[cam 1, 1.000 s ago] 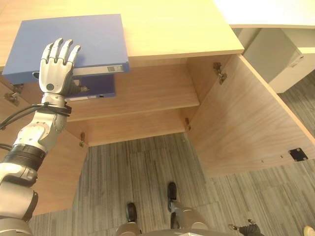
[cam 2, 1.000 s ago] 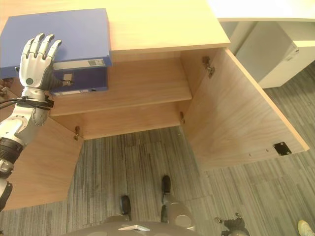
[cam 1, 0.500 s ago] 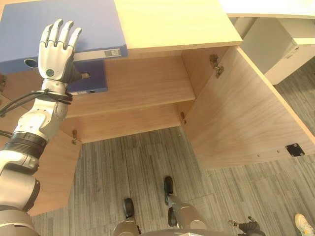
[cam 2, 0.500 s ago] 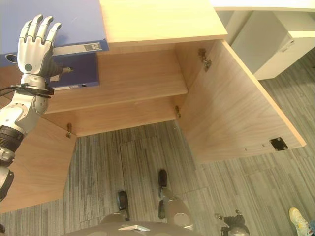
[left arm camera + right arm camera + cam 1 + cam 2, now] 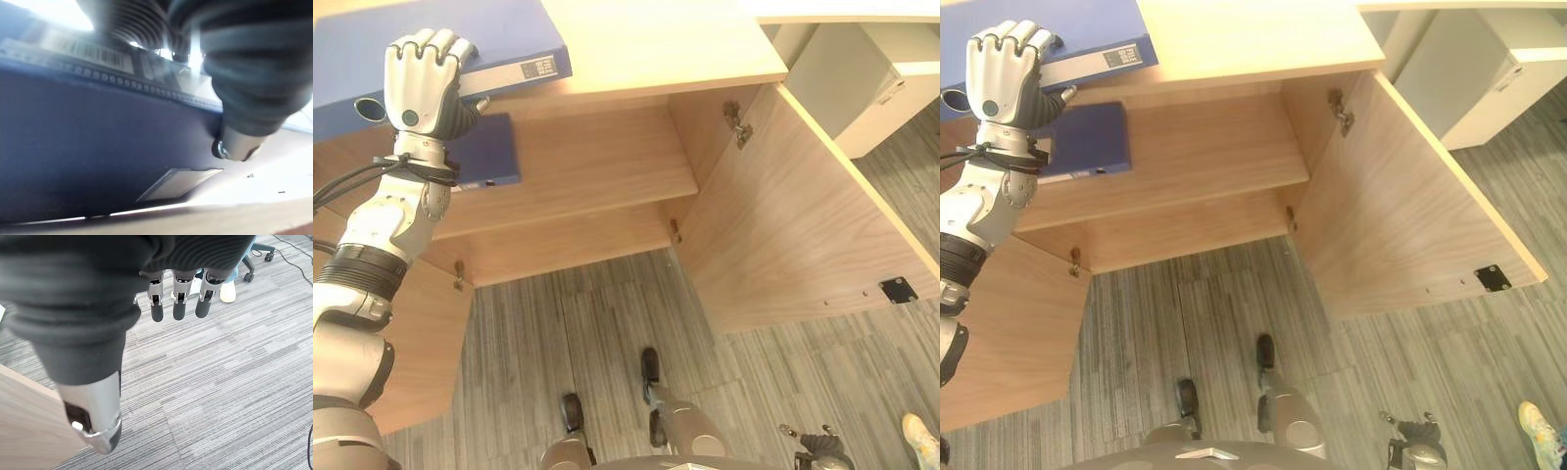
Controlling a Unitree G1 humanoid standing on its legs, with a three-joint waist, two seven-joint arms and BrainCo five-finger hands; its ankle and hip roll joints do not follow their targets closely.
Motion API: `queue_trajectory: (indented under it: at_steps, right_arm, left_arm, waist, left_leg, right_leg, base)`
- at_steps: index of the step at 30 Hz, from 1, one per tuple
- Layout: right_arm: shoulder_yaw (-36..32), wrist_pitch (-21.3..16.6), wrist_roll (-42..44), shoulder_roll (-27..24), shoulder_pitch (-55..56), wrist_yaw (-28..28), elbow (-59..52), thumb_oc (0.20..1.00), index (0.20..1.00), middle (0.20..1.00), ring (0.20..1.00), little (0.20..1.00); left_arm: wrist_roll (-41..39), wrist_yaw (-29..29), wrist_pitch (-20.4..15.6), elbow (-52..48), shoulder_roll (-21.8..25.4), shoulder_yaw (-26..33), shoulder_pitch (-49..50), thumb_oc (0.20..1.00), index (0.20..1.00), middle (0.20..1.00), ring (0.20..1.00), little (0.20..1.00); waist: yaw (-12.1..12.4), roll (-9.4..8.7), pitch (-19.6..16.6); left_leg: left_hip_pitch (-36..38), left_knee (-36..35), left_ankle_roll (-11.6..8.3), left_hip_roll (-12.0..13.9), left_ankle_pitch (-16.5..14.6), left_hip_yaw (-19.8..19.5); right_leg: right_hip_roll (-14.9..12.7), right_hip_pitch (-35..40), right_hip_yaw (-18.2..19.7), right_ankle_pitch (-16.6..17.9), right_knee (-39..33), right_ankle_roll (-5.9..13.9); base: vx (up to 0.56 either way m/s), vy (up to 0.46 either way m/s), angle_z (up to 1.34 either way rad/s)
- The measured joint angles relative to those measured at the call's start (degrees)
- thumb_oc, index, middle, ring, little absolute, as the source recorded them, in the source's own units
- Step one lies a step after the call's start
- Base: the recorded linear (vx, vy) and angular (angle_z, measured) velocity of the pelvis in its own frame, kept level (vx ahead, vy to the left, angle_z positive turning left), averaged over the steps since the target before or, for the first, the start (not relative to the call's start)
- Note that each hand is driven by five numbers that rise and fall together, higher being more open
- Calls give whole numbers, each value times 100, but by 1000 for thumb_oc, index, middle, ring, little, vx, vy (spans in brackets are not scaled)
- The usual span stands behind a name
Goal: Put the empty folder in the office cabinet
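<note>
We see the left hand (image 5: 423, 83) curled over the near spine edge of the blue lever-arch folder (image 5: 504, 44), tilted up atop the wooden office cabinet (image 5: 656, 44), shelf (image 5: 597, 166) directly below; right hand (image 5: 178, 296) hangs relaxed.

My left hand (image 5: 423, 83), flat with straight fingers on the blue folder (image 5: 431, 44) a second ago, now curls over its front edge, gripping it on the cabinet top (image 5: 646, 44).

Folder (image 5: 372, 59) on cabinet top (image 5: 656, 44), left hand (image 5: 423, 83) apparently gripping its edge
</note>
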Motion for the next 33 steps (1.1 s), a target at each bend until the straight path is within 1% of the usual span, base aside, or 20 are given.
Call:
queue_trajectory:
  at_steps: [3,5,7,9,10,11,12,13,14,16,17,18,19,20,21,24,26,28,31,33]
  right_arm:
    - [4,47,-4,10,-58,9,-12,1000,1000,1000,1000,1000]
    - [11,46,-6,7,-48,15,-101,1000,1000,1000,1000,1000]
    - [35,75,-8,3,-152,15,-230,1000,1000,1000,1000,1000]
    - [68,127,-10,14,-238,13,-331,1000,1000,1000,1000,1000]
    - [184,144,-17,15,-255,27,-446,1000,1000,1000,1000,1000]
    - [256,174,-25,6,-355,13,-555,1000,1000,1000,1000,1000]
    - [311,218,-28,-12,-410,14,-674,1000,1000,1000,1000,1000]
    - [481,295,-62,-39,-486,11,-912,1000,1000,1000,1000,1000]
    - [603,292,-97,-44,-567,41,-1088,1000,1000,1000,1000,1000]
    - [779,296,-121,1,-790,75,-1333,1000,1000,1000,1000,1000]
    - [937,383,-53,-13,-1011,88,-1556,1000,1000,1000,1000,1000]
    - [978,370,2,-18,-1139,150,-1722,1000,1000,1000,1000,1000]
    - [998,296,105,-20,-1371,205,-1952,1000,1000,1000,1000,1000]
    - [1003,284,115,-35,-1441,209,-2034,1000,1000,1000,1000,1000]
    - [1109,335,202,-97,-1590,213,-2285,1000,1000,1000,1000,1000]
    - [1150,294,480,-305,-1845,272,-3040,1000,1000,1000,1000,1000]
    - [1150,244,595,-427,-2064,284,-3219,1000,1000,1000,1000,1000]
    - [1154,283,859,-604,-2281,304,-3377,1000,1000,1000,1000,1000]
    - [1139,220,1236,-796,-2366,333,-3667,1000,1000,1000,1000,1000]
    - [1138,225,1445,-858,-2392,336,-3778,1000,1000,1000,1000,1000]
  left_arm:
    - [-229,-127,-66,-264,-32,64,173,200,200,200,200,200]
    - [-481,-148,-102,-649,-139,371,593,200,200,200,200,200]
    - [-968,-117,-212,-1101,-519,974,1078,200,200,200,200,200]
    - [-1301,-101,-250,-1483,-785,1367,1394,200,200,200,200,200]
    - [-1612,-67,-327,-1934,-1209,1696,1757,200,200,200,200,200]
    - [-1915,-83,-426,-2157,-1462,1869,1964,200,200,200,200,200]
    - [-2244,-128,-503,-2446,-1832,2150,2241,200,200,200,200,200]
    - [-3116,-145,-719,-2908,-2515,2329,2617,200,200,200,200,200]
    - [-3727,-246,-897,-3090,-2783,2349,2780,200,200,200,200,200]
    - [-4663,-507,-1067,-3222,-2902,2245,2992,200,200,200,200,200]
    - [-5334,-730,-1097,-3420,-2997,2262,3130,200,200,200,200,200]
    - [-5711,-840,-1118,-3538,-3035,2241,3228,200,200,200,200,200]
    - [-6301,-1135,-1129,-3605,-3038,2132,3362,200,200,200,200,200]
    - [-6459,-1205,-1129,-3623,-3046,2084,3399,200,200,200,200,200]
    - [-6800,-1348,-1129,-3783,-3036,2061,3611,200,200,200,200,200]
    - [-7329,-1600,-1114,-3945,-3043,2017,3988,200,200,200,200,200]
    - [-7609,-1722,-1046,-3944,-3048,1995,4180,200,200,200,200,200]
    - [-7858,-1858,-978,-3945,-3050,1994,4367,200,200,200,200,200]
    - [-8057,-2021,-827,-3938,-3059,1957,4596,200,200,200,200,200]
    - [-8090,-2095,-759,-3931,-3061,1898,4622,200,200,200,200,200]
  waist:
    - [24,38,1]
    - [16,102,-25]
    - [88,241,-122]
    - [142,312,-174]
    - [158,387,-326]
    - [230,441,-370]
    - [265,493,-400]
    - [354,560,-505]
    - [404,586,-534]
    - [493,585,-675]
    - [516,580,-690]
    - [518,575,-698]
    - [581,573,-716]
    - [593,560,-735]
    - [669,570,-798]
    - [757,572,-835]
    - [785,562,-858]
    - [845,567,-860]
    - [839,586,-875]
    - [891,593,-872]
  left_leg:
    - [227,-5,-11,7,-9,-8]
    - [504,-7,-36,26,-49,-6]
    - [684,-26,-5,27,-91,-7]
    - [755,-44,7,23,-116,-9]
    - [797,-58,13,14,-128,-25]
    - [853,-60,27,15,-137,-29]
    - [940,-60,36,11,-148,-26]
    - [1036,-61,54,4,-171,-28]
    - [1100,-60,77,4,-200,-38]
    - [1117,-60,62,5,-246,-53]
    - [1146,-62,59,-1,-244,-69]
    - [1173,-60,67,-1,-237,-63]
    - [1245,-61,61,2,-233,-101]
    - [1280,-61,60,5,-234,-101]
    - [1275,-62,64,3,-240,-108]
    - [1308,-61,65,-2,-234,-129]
    - [1356,-61,87,-3,-218,-169]
    - [1356,-62,86,-17,-218,-196]
    - [1370,-61,105,-27,-183,-259]
    - [1362,-61,100,-33,-174,-282]
  right_leg:
    - [-4,236,-31,-67,0,-50]
    - [13,509,-34,-118,-3,-70]
    - [9,700,-37,-136,-21,-76]
    - [-1,776,-42,-147,-21,-82]
    - [-7,829,-49,-145,-29,-72]
    - [-11,887,-61,-151,-22,-64]
    - [-13,973,-51,-156,-22,-66]
    - [-17,1093,-52,-182,-38,-57]
    - [-19,1183,-64,-190,-37,-58]
    - [-25,1197,-78,-224,-40,-87]
    - [-36,1216,-102,-224,-38,-81]
    - [-40,1242,-97,-214,-38,-70]
    - [-44,1354,-141,-216,-40,-73]
    - [-40,1375,-136,-218,-40,-75]
    - [-43,1375,-137,-222,-41,-79]
    - [-61,1437,-162,-218,-40,-76]
    - [-65,1506,-188,-220,-40,-78]
    - [-86,1523,-222,-219,-40,-77]
    - [-108,1566,-296,-211,-40,-61]
    - [-117,1569,-310,-212,-39,-59]
  base:
    - [55,-7,3]
    - [58,-10,3]
    - [26,-4,1]
    - [17,3,3]
    - [30,7,7]
    - [18,-4,5]
    - [0,0,0]
    - [0,0,0]
    - [21,-5,5]
    - [4,-3,3]
    - [0,0,0]
    - [15,-4,10]
    - [13,-2,10]
    - [28,0,10]
    - [0,0,0]
    - [11,6,6]
    - [8,9,9]
    - [17,14,10]
    - [14,19,14]
    - [9,17,5]
